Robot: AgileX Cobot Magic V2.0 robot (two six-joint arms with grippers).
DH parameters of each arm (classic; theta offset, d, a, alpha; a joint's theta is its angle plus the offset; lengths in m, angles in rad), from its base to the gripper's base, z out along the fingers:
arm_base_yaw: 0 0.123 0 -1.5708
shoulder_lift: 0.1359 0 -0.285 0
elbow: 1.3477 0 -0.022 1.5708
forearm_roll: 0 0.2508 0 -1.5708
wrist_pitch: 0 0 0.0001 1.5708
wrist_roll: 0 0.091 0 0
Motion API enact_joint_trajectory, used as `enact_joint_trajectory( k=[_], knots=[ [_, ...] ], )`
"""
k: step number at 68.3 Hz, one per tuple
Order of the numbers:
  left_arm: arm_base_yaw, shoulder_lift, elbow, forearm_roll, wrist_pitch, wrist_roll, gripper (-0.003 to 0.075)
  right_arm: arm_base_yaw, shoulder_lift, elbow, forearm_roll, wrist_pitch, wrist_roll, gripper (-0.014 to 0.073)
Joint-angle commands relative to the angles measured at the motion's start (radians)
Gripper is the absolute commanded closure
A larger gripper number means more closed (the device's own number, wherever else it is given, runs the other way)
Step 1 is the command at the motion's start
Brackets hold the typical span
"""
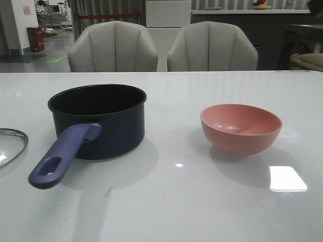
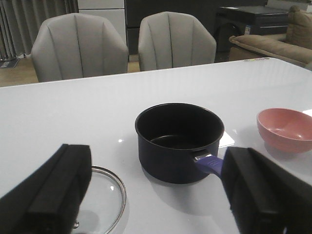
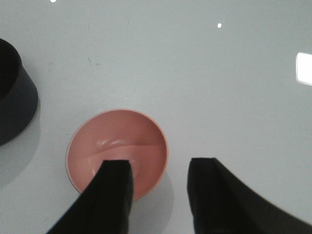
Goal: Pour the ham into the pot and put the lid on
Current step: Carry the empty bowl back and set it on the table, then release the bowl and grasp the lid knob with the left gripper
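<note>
The dark navy pot (image 1: 101, 128) stands left of centre on the white table, its blue-purple handle (image 1: 60, 159) pointing toward the front. The glass lid (image 1: 10, 146) lies flat at the left edge, partly cut off. A pink bowl (image 1: 241, 128) sits to the right. No ham shows in any view. Only a bit of my right gripper appears in the front view. My left gripper (image 2: 157, 187) is open wide and empty, back from the pot (image 2: 179, 144), with the lid (image 2: 105, 195) below one finger. My right gripper (image 3: 160, 168) hangs open above the bowl (image 3: 112, 141), well clear of it.
Two grey chairs (image 1: 113, 48) (image 1: 212, 48) stand behind the table's far edge. A bright light reflection (image 1: 287, 178) lies on the table at the front right. A sofa (image 2: 273, 41) stands beyond the table.
</note>
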Motion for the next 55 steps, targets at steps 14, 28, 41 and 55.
enact_joint_trajectory(
  k=[14, 28, 41, 55],
  knots=[
    [-0.007, 0.012, -0.028, -0.006, -0.089, -0.002, 0.0148, 0.001, -0.367, 0.266, 0.007, -0.258, -0.012, 0.0194],
    [-0.007, 0.012, -0.028, -0.006, -0.089, -0.002, 0.0148, 0.001, -0.676, 0.444, 0.02, -0.288, -0.012, 0.0194],
    [-0.007, 0.012, -0.028, -0.006, -0.08, -0.002, 0.0148, 0.001, -0.867, 0.573, 0.06, -0.3, -0.012, 0.0194],
    [-0.007, 0.012, -0.028, -0.006, -0.08, -0.002, 0.0148, 0.001, -0.89, 0.653, 0.06, -0.304, -0.012, 0.0293]
  ],
)
